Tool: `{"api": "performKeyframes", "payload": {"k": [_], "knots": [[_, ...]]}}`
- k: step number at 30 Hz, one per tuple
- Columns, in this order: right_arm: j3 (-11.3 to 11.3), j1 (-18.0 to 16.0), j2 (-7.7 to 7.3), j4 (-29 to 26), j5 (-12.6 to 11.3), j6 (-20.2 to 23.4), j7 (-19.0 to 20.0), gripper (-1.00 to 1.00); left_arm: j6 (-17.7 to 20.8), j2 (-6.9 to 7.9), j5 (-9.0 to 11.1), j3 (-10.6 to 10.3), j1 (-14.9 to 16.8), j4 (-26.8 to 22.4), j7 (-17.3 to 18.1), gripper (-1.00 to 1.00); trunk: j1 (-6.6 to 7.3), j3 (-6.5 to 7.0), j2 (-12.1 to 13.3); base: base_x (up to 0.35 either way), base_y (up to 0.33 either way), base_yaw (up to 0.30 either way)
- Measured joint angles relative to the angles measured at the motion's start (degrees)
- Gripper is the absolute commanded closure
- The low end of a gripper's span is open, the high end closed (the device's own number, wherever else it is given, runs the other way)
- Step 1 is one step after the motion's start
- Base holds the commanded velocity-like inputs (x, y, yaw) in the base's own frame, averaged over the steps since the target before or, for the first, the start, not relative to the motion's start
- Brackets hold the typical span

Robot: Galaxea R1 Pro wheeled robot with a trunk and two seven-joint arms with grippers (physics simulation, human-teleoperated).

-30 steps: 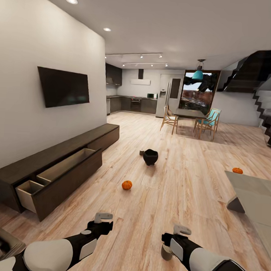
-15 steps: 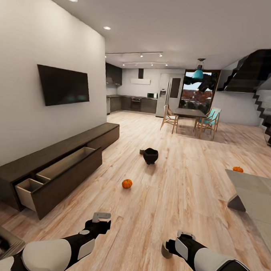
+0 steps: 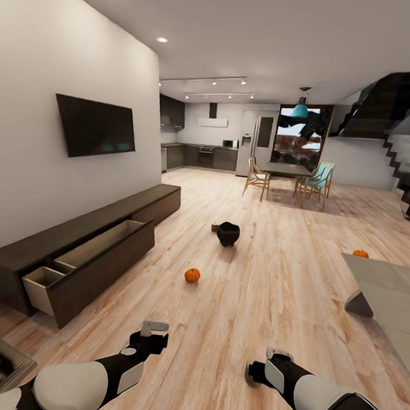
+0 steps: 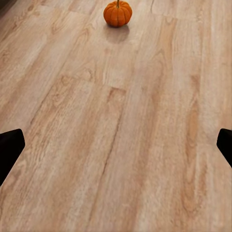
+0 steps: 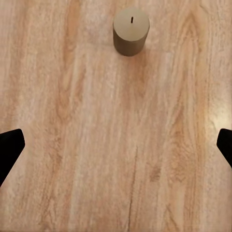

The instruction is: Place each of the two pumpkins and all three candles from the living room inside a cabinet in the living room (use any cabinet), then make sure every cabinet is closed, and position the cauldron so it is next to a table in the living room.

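The long dark-brown wood cabinet [image 3: 87, 246] against the wall has one drawer pulled out, its tan interior bare. Both end effectors, left [image 3: 154, 328] and right [image 4: 116, 145], hang released above the plank floor [image 3: 267, 281]. A small orange ribbed pumpkin [image 3: 192, 275] sits mid-floor, the glossy black cauldron [image 3: 227, 234] beyond it, a stout grey-brown candle [image 5: 131, 32] upright ahead of the right end effector.

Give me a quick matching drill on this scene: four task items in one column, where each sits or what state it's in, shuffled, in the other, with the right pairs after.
Things:
1. cauldron
2. near pumpkin
3. far pumpkin
4. cabinet

Places or states:
A. on the floor just past the grey table, at the right
B. along the TV wall, drawers pulled open
C. on the open floor between the cabinet and the table, nearest the grippers
D. mid-floor, farther off toward the dining area

Pairs: 1-D, 2-C, 3-A, 4-B
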State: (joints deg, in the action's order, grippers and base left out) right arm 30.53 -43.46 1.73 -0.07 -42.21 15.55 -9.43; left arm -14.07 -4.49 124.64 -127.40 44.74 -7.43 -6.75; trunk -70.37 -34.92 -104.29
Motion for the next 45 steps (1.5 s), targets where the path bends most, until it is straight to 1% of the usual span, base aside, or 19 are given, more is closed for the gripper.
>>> {"api": "performKeyframes", "payload": {"k": [3, 5, 7, 10, 11, 15, 25, 29, 34, 38, 45], "knots": [[0.2, 0.0, 0.19, 0.0, 0.02, 0.67, -0.26, -1.0, -0.02, 0.04, -0.04, 0.0, 0.0, 0.0, -0.04, -1.0, -0.66, -0.54, -1.2, 0.0, 0.0, 0.0], [0.3, 0.0, 0.33, 0.0, 0.2, 2.79, -0.8, -1.0, -0.03, 0.01, -0.08, -0.01, 0.0, 0.0, -0.05, -1.0, -1.1, -0.9, -2.01, 0.0, 0.0, 0.0], [0.29, 0.0, 0.29, 0.0, 0.22, 3.93, -1.73, -1.0, -0.04, -0.01, -0.12, 0.0, 0.0, 0.0, -0.07, -1.0, -1.54, -1.26, -2.81, 0.0, 0.0, 0.0], [0.29, 0.0, 0.23, 0.0, 0.18, 4.76, -2.54, -1.0, -0.45, 0.0, -0.16, 0.0, 0.0, -0.04, -0.04, -1.0, -1.54, -1.26, -2.82, 0.0, 0.0, 0.0], [0.35, 0.0, 0.26, 0.0, 0.19, 4.94, -2.71, -1.0, -1.62, -0.01, -0.14, 0.0, 0.0, -0.15, -0.03, -1.0, -1.54, -1.26, -2.82, 0.035, 0.005, 0.0], [0.35, 0.0, 0.12, 0.0, 0.17, 5.01, -2.81, -1.0, -2.43, -0.02, -0.14, -0.03, 0.0, -0.25, -0.42, -1.0, -1.52, -1.26, -2.83, 0.216, 0.047, 0.0], [0.26, 0.0, 0.01, 0.0, 0.23, 4.88, -2.83, -1.0, -2.43, -0.1, -1.15, -0.05, 0.0, -0.27, -1.29, -1.0, -1.51, -1.26, -2.83, 0.331, 0.01, 0.0], [0.05, -0.01, -0.01, 0.0, 0.16, 4.38, -2.6, -1.0, -2.42, -0.16, -1.18, -0.08, 0.0, -0.33, -1.3, -1.0, -1.54, -1.26, -2.82, 0.107, -0.004, -0.005], [-0.03, 0.0, -0.03, 0.0, 0.11, 4.07, -2.52, -1.0, -2.4, -0.11, -1.19, -0.08, 0.0, -1.38, -1.29, -1.0, -1.54, -1.26, -2.82, 0.007, 0.0, -0.179], [-0.08, 0.0, 0.09, 0.0, 0.15, 3.26, -2.49, -1.0, -2.35, -0.12, -1.2, -0.1, 0.0, -1.49, -1.31, -1.0, -2.42, -1.97, -4.41, 0.0, 0.0, -0.017], [-0.01, 0.0, 0.18, 0.0, 0.17, 3.22, -2.49, -1.0, -2.33, -0.15, -1.21, -0.09, 0.0, -1.5, -1.32, -1.0, -3.96, -3.23, -7.22, 0.0, 0.0, 0.0]]}}
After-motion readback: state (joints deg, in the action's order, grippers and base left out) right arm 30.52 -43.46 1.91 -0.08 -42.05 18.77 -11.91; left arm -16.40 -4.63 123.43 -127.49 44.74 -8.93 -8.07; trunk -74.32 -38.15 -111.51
